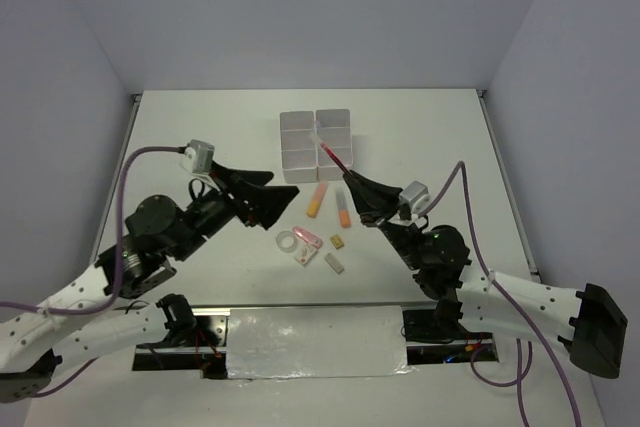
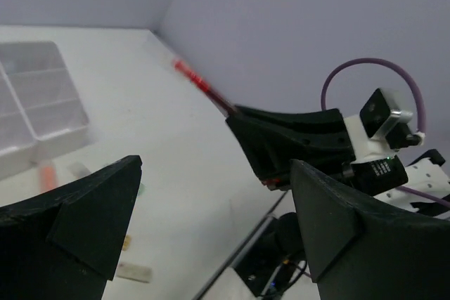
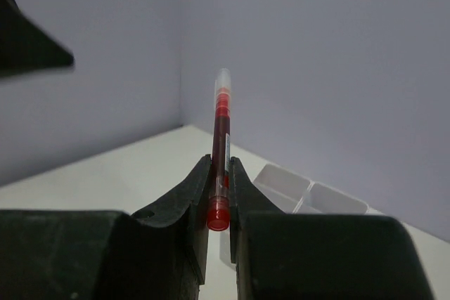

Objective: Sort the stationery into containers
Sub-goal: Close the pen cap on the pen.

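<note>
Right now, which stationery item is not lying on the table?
The red pen: the right gripper pinches it in the air, tip toward the boxes. The highlighters, tape ring and erasers all lie on the table.

Boxes (image 1: 300,132) at the far middle of the table (image 1: 200,147), small items before them
A left highlighter (image 1: 317,198) and a right highlighter (image 1: 343,210) lie just before the boxes; nearer, a tape ring (image 1: 290,242) lies with an eraser (image 1: 309,245) just to its right. The left gripper (image 1: 283,185) hangs left of the highlighters, the right gripper (image 1: 345,175) right of them, a pen (image 1: 330,150) in it reaching over the boxes' near right corner
</note>
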Robot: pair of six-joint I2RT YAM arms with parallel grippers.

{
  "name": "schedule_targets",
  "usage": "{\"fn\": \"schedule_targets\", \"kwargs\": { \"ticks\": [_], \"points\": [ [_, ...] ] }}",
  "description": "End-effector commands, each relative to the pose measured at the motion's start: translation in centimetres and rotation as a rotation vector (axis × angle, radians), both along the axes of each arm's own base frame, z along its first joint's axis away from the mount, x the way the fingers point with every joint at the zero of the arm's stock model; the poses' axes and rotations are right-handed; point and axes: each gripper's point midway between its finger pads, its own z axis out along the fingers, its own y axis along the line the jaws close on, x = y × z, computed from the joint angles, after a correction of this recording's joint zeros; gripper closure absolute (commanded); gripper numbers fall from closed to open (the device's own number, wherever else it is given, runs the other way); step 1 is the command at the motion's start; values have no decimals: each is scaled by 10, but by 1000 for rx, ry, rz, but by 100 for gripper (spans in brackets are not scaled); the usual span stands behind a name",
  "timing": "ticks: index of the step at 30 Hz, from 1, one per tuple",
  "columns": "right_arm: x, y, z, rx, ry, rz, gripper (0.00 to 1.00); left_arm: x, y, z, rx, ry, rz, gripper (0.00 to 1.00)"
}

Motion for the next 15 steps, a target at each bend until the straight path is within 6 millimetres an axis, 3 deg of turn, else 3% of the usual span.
{"fn": "schedule_targets", "kwargs": {
  "ticks": [1,9,12,15],
  "points": [
    [-16,-28,60,235,-156,-9,100,-8,-31,25,-299,51,-137,1],
    [-52,2,94,231,-251,230,100,4,-54,27,-317,-21,-160,1],
    [-53,19,83,163,-231,270,100,2,-52,40,-344,-86,-162,1],
    [-52,23,76,165,-218,279,100,-4,-47,53,-382,-157,-176,3]
  ]
}}
